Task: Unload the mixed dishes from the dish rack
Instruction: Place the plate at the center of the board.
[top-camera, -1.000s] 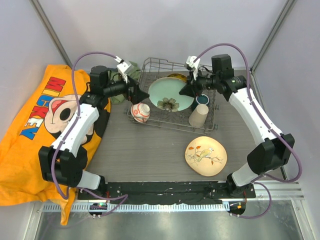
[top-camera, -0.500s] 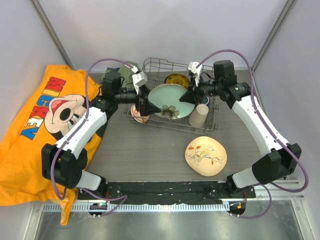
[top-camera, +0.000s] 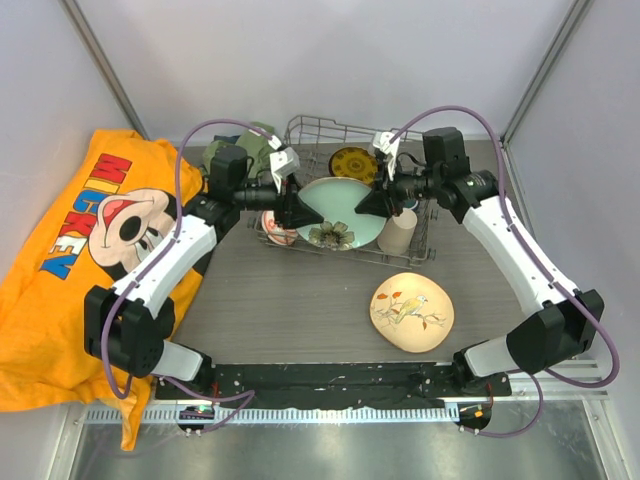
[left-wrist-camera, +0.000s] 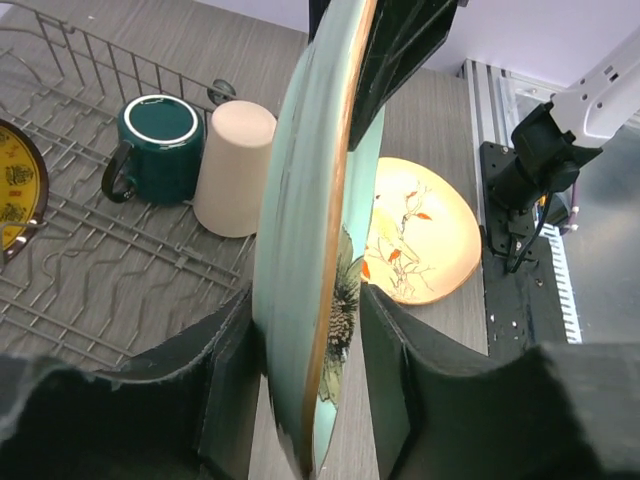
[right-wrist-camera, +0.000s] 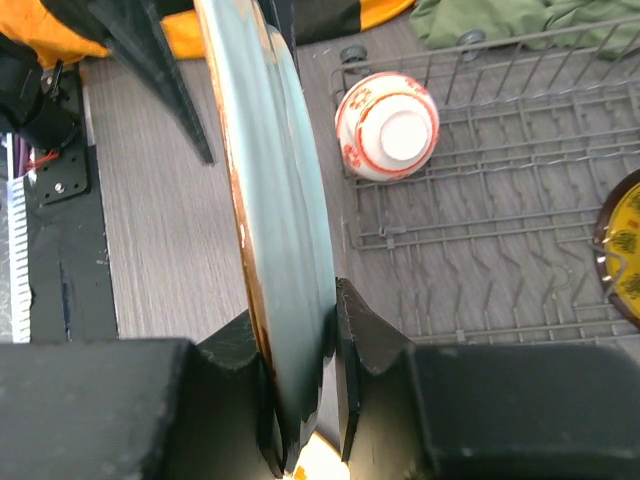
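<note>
The pale green plate (top-camera: 340, 205) is held tilted over the front of the dish rack (top-camera: 310, 125). My right gripper (top-camera: 364, 206) is shut on its right rim, both fingers pressed on the plate (right-wrist-camera: 275, 200). My left gripper (top-camera: 306, 213) straddles the opposite rim (left-wrist-camera: 300, 250); one finger (left-wrist-camera: 232, 370) lies against the back, and a narrow gap shows at the other. In the rack are the yellow plate (top-camera: 353, 162), beige cup (top-camera: 397, 230), teal mug (left-wrist-camera: 158, 145) and the upturned red-orange bowl (top-camera: 275, 228). The bird plate (top-camera: 411, 311) lies on the table.
An orange Mickey shirt (top-camera: 70, 250) covers the table's left side. A green cloth (top-camera: 255, 140) is bunched behind the rack's left corner. The rack's wire tines (right-wrist-camera: 480, 210) stand under and behind the held plate.
My left gripper swung right from beside the bowl to the green plate's rim and its jaws narrowed around it. The right gripper shifted the plate slightly nearer.
</note>
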